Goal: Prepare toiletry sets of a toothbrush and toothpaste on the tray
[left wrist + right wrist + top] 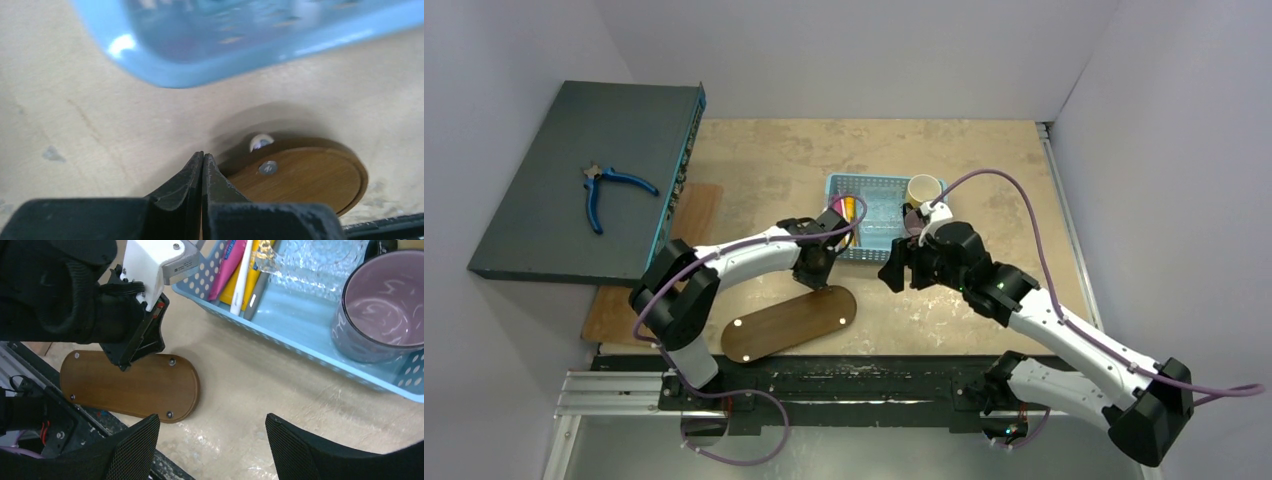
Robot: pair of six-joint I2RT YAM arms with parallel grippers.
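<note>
Left gripper (202,164) pinched closed, empty, near the tray (310,182); right gripper (212,427) spread wide, empty.

- You are looking at a pale tan table (984,150), scuffed and blotched with lighter patches.
- A dark brown oblong tray (789,322) with rounded ends lies flat on the table near its front edge. It is set at an angle, with the right end farther back.
- A light blue perforated basket (864,178) sits around the table's middle. It is just behind the tray and not touching it.
- A lighter wooden board (696,210) lies at the left side, partly covered by a dark grey slab (544,140) that overhangs the table's left edge.
</note>
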